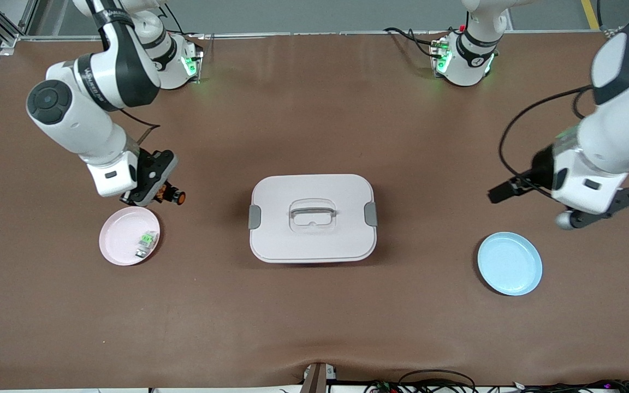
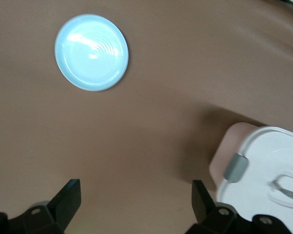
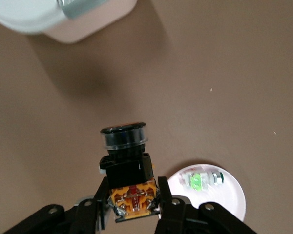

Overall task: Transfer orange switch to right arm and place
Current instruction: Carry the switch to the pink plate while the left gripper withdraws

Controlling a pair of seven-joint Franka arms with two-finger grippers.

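Your right pincer (image 1: pixel 168 194) grips the switch (image 1: pixel 175 196) high up and to the side of the pink plate (image 1: pixel 120 240); left pincer (image 2: pixel 134 204) moves open over the worktop. Release high, and the switch may roll off.

The front view looks down from high across the brown counter (image 1: pixel 314 316), facing both arm bases along its top edge and taking in the whole surface. The left wrist view looks down past the left claw (image 2: pixel 136 202) at bare counter, sharing with the front view the round pale-blue plate (image 2: pixel 91 52) and a corner of the white lidded rectangular box (image 2: pixel 263 170). The right wrist view sits closer, looking down past the right claw (image 3: pixel 134 202), sharing the round pink plate (image 3: pixel 224 200) and the box's corner.
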